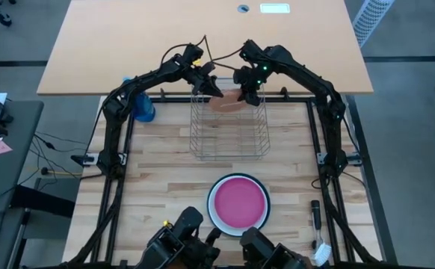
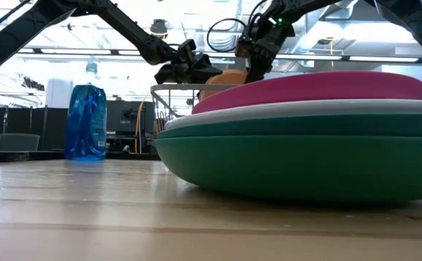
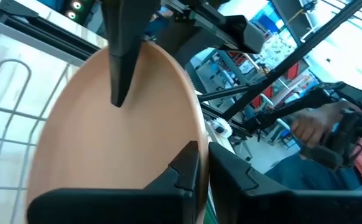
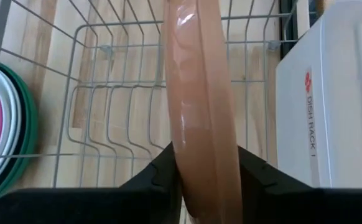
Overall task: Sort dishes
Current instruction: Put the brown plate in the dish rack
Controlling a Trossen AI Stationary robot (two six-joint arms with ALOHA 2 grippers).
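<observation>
Salmon plate (image 4: 196,124) stands on edge over the far end of the wire rack (image 1: 229,127), rim pinched by both the right gripper (image 4: 199,165) and left gripper (image 3: 203,165). Judged rigid, glossy, slippery, breakable; rim grip suits. Remaining stack (image 1: 238,202) sits near the front edge.

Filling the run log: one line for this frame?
step: racking | left gripper: shut on salmon plate | right gripper: shut on salmon plate | plate: on edge above dish rack | stack: waiting
</observation>
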